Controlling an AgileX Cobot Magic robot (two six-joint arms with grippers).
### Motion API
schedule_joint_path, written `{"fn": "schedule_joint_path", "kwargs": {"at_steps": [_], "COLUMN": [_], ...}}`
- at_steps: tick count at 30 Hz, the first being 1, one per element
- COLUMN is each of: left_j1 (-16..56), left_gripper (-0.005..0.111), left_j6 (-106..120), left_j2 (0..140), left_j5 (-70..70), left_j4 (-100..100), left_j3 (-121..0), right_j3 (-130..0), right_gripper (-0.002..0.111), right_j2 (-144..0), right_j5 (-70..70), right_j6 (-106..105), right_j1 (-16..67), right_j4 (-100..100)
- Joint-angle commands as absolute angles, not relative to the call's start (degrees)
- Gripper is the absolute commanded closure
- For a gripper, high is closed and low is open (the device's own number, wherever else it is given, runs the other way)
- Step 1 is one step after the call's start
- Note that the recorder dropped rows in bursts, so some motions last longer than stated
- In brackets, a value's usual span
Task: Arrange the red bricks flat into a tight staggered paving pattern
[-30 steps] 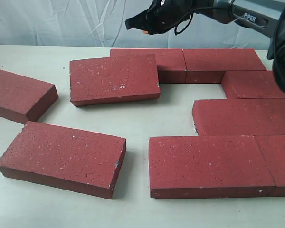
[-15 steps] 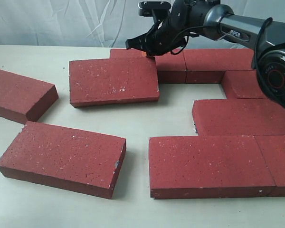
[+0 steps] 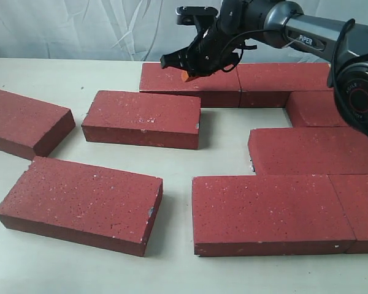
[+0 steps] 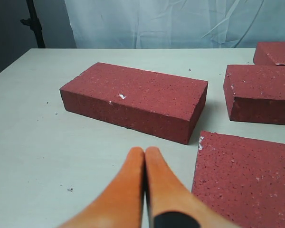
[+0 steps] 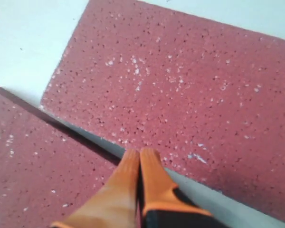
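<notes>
While the right gripper (image 3: 185, 76) hovers pinched together over the back-row brick (image 3: 162, 79), 1 loose brick (image 3: 141, 118) lies flat just before it. Left wrist: left gripper (image 4: 145, 159) pinched together, red brick (image 4: 133, 99) ahead. Right wrist: fingertips (image 5: 151, 166) over gap between 2 bricks.

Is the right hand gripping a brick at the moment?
No. In the right wrist view the right hand has its orange fingers pressed together with nothing between them.

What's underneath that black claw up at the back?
A back-row brick, by the gap to the loose brick. Whether the shut right gripper touches it cannot be seen.
</notes>
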State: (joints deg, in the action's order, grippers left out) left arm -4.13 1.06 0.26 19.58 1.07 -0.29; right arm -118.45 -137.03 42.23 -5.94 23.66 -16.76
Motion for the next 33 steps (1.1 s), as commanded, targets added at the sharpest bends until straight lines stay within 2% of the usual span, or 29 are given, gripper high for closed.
{"fn": "schedule_joint_path", "kwargs": {"at_steps": [1, 9, 20, 33], "left_j1": [-4.5, -4.5, -4.5, -4.5], "left_gripper": [0.107, 0.107, 0.107, 0.107], "left_j6": [0.6, 0.6, 0.6, 0.6], "left_j2": [0.0, 0.0, 0.0, 0.0], "left_j5": [19.1, 19.1, 19.1, 19.1], "left_j4": [0.7, 0.7, 0.7, 0.7], "left_j3": [0.0, 0.0, 0.0, 0.0], "right_j3": [-118.5, -118.5, -118.5, -118.5], "right_gripper": [0.109, 0.109, 0.109, 0.109], "right_j2": [-134.2, -132.8, -133.4, -138.6], "right_j5": [42.6, 50.7, 52.1, 52.8], "right_j6": [-6.5, -7.5, -7.5, -3.2], "right_j1": [24.0, 28.3, 34.0, 34.3], "right_j4": [-21.1, -20.6, -11.7, -7.3]}}
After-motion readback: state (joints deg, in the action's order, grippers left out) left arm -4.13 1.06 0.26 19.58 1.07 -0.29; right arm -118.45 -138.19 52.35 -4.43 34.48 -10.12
